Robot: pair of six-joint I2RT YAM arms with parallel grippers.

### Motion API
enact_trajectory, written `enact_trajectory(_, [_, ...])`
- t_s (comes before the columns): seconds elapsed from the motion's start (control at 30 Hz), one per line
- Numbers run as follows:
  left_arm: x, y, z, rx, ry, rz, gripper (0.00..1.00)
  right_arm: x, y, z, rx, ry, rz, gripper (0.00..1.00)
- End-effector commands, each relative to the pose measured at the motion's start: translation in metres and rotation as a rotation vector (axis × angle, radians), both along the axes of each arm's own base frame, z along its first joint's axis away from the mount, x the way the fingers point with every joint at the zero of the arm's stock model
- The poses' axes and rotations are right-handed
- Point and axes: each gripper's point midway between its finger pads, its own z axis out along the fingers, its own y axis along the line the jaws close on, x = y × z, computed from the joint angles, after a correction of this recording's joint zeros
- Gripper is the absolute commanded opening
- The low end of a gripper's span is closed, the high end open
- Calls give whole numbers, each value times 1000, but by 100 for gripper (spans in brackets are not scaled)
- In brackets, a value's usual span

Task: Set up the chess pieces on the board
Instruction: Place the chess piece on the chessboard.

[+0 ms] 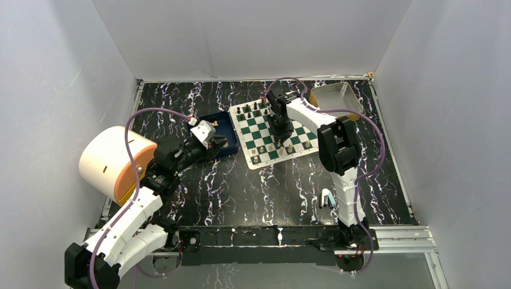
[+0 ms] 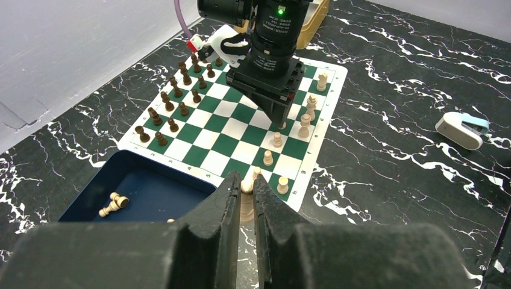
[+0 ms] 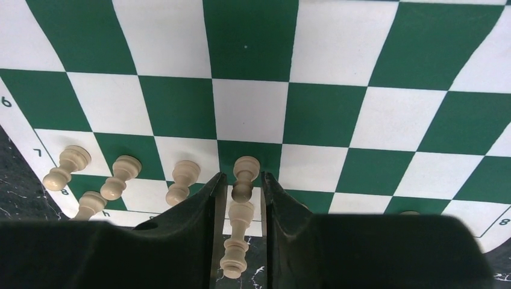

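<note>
Your right fingers (image 3: 218, 185) stand slightly parted around a cream pawn (image 3: 246, 168) upright on the board (image 3: 250, 114), lower centre of the wrist view. Placing looks done, so lift straight up, clear of its neighbours. Your left fingers (image 2: 231, 185), beside the blue tray (image 2: 158, 164), pinch another cream piece (image 2: 246, 209), likely next

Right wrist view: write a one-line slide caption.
End effector straddling a cream piece at the board edge, cream pawns lined up beside it.
</note>
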Motion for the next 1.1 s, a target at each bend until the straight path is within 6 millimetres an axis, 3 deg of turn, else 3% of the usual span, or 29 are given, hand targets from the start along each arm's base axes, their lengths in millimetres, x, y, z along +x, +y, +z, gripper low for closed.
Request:
enact_trajectory(0.0, [-2,-2,14,-7,-48,-7,0,16,7,24,29,-59,-22,37])
enact_trajectory(0.2, [-1,-6,11,-29,-30,-11,0,23,5,55,40,-133,-41,53])
enact_trajectory(0.4, [2,-21,17,-93,29,-29,0,15,-5,99,65,-216,-23,54])
enact_trajectory(0.57, [11,-28,15,-214,150,19,0,-8,-1,127,209,-317,60,54])
enact_trajectory(0.63, [10,-34,7,-207,193,-7,0,-19,1,130,265,-337,78,54])
enact_trajectory(0.77, [14,-36,-3,-200,250,8,0,-45,8,157,414,-411,118,58])
enact_trajectory(0.9, [17,-46,8,-270,295,-9,0,-76,23,180,642,-555,267,59])
enact_trajectory(1.07, [14,-67,32,-417,369,-84,0,-114,39,226,902,-758,453,60])
